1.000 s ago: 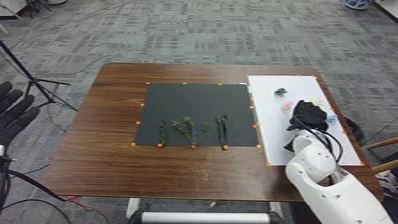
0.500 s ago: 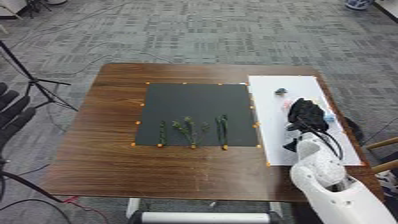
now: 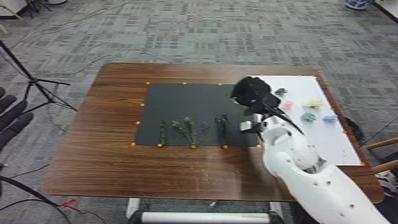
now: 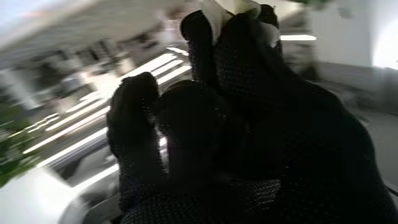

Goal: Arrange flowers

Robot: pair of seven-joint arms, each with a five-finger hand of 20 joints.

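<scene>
Beyond the obstructing stems [image 3: 223,132], the mat [image 3: 191,102] offers room.

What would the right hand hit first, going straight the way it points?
Probably nothing: ahead of the right hand, the way past the far edge of the table looks free, though depth is unclear.

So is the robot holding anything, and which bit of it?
Yes, the right hand pinches a white flower by its petals, at the fingertips. I can't tell what's hidden in the grip. The left hand looks empty.
</scene>
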